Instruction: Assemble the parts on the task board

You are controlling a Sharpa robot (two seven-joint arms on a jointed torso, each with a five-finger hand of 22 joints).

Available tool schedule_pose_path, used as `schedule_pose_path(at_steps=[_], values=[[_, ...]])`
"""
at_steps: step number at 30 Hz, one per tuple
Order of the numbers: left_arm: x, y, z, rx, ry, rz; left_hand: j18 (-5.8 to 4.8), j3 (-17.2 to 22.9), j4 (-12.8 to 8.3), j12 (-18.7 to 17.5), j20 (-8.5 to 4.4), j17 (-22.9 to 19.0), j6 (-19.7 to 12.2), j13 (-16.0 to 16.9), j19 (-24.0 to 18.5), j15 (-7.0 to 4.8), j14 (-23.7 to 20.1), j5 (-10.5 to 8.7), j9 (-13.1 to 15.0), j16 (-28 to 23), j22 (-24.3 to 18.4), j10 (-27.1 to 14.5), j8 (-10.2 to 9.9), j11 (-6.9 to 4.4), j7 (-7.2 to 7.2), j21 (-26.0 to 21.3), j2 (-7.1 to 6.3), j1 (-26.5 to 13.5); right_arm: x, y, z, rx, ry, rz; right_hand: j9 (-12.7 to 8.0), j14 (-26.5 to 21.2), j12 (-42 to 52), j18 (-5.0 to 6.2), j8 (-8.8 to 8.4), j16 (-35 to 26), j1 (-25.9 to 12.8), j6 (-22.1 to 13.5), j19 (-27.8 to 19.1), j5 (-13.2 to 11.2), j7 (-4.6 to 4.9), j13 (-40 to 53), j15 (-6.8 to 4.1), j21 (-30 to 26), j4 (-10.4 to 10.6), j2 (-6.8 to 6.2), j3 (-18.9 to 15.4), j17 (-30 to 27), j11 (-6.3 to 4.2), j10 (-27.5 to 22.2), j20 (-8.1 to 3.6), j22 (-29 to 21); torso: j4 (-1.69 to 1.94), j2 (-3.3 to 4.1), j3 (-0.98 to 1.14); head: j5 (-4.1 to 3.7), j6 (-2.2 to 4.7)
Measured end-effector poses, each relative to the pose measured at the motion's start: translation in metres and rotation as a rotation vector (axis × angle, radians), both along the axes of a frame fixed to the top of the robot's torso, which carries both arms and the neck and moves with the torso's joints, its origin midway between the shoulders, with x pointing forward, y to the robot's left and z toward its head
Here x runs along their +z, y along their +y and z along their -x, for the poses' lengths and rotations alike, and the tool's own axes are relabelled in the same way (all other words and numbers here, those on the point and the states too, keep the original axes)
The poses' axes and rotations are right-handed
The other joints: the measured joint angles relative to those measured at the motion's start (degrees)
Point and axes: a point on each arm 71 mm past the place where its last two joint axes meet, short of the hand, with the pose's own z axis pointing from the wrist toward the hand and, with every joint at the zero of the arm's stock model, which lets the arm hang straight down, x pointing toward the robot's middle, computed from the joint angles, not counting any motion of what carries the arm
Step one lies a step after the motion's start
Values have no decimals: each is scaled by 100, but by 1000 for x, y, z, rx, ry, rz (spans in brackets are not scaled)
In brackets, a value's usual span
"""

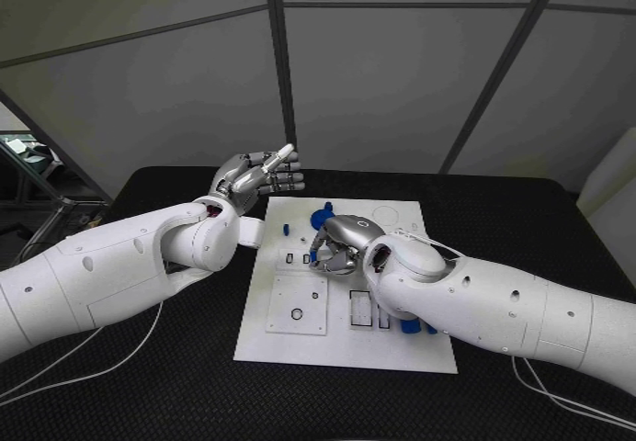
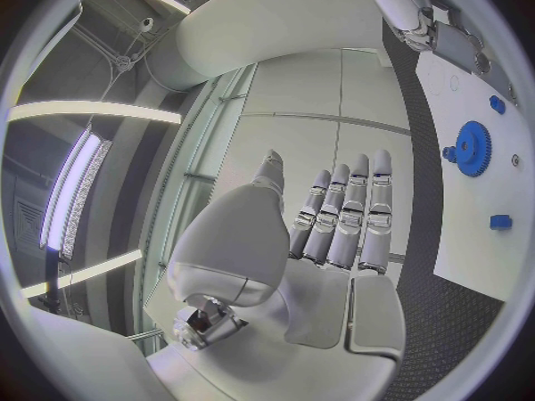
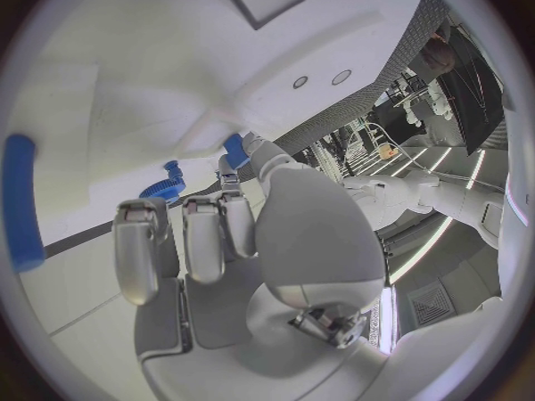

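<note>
The task board [image 1: 347,317], a white rectangular plate, lay lengthwise in the middle of the black table [image 1: 530,220]. Its surface carried several cut-outs: narrow slots near the centre, a raised square panel with an oval opening on the near left portion, and faint circular outlines at the far end.

A blue gear [image 2: 472,148] with a toothed rim sat flat on the board near its far end, with a small blue part [image 2: 500,222] just beside it and another blue part [image 2: 496,104] well apart towards the board's edge. A long blue piece [image 3: 21,200] lay on the board by the right arm.

The left hand [image 1: 255,175] was raised above the table beside the board's far left corner, fingers extended and close together, holding nothing.

The right hand [image 1: 341,243] was lowered over the board's centre, fingers curled downward; a small blue part [image 3: 235,149] showed at its fingertips [image 3: 230,166] (whether actually pinched could not be determined).
</note>
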Motion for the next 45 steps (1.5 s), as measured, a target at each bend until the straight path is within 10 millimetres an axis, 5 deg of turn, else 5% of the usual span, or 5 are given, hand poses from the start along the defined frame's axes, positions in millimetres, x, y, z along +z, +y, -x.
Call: schedule_pose_path(at_steps=[32, 45], values=[[-1, 0, 0, -1, 3, 0, 0, -16, -16, -28, 0, 0, 0, 0, 0, 0, 0, 0, -8, -25, -11, 0, -40, 0, 0, 0, 0, 0, 0, -1, -1, -3, -5, 20, -1, 0, -53, 0, -60, -23, -88, 30, 0, -2, -48, 0, 0, 0, -25, -89, -7, -1, 0, 0, 0, 0, 0, 1, -2, 11, -53], [-1, 0, -1, -1, 3, 0, 0, -16, -16, -28, 0, 0, 0, 0, 0, 0, 0, 0, -8, -24, -10, 0, -40, 0, 0, 0, 0, 0, -4, -2, -2, -10, 0, 30, -64, 0, -200, 0, -58, -88, -257, -280, 0, 2, 68, 0, 0, 0, -61, -257, -32, -2, 72, -115, 0, 0, -1, 1, -2, 2, -63]])
